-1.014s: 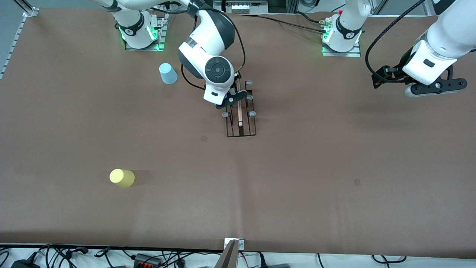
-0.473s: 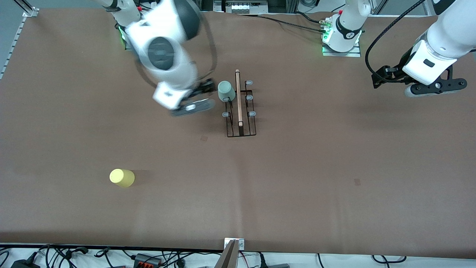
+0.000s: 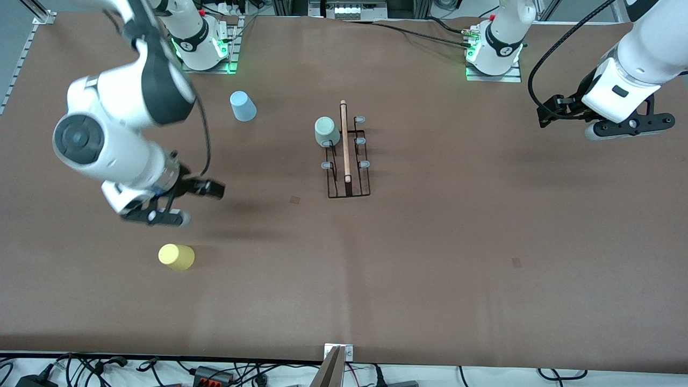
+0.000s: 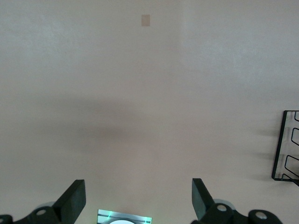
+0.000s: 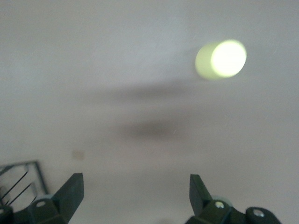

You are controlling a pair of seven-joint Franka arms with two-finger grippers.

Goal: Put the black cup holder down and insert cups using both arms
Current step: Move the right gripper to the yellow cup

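The black cup holder (image 3: 349,177) stands mid-table, its wooden rod handle (image 3: 344,141) on top. A pale green cup (image 3: 326,131) sits on one of its prongs, on the side toward the right arm's end. The light blue cup (image 3: 243,106) stands on the table near the right arm's base. The yellow cup (image 3: 176,257) stands nearer the front camera; it also shows in the right wrist view (image 5: 222,59). My right gripper (image 3: 156,216) hangs open and empty over bare table close to the yellow cup (image 5: 135,193). My left gripper (image 3: 629,124) waits open and empty at the left arm's end (image 4: 138,200).
The brown table mat (image 3: 430,258) ends at a front edge with cables and a metal bracket (image 3: 337,357). The arm bases (image 3: 204,43) stand at the top. A corner of the holder shows in the left wrist view (image 4: 286,144) and the right wrist view (image 5: 21,179).
My right gripper has let go of the green cup on the holder's prong and swung away toward the right arm's end, to over the table near the yellow cup. The left arm has not moved.
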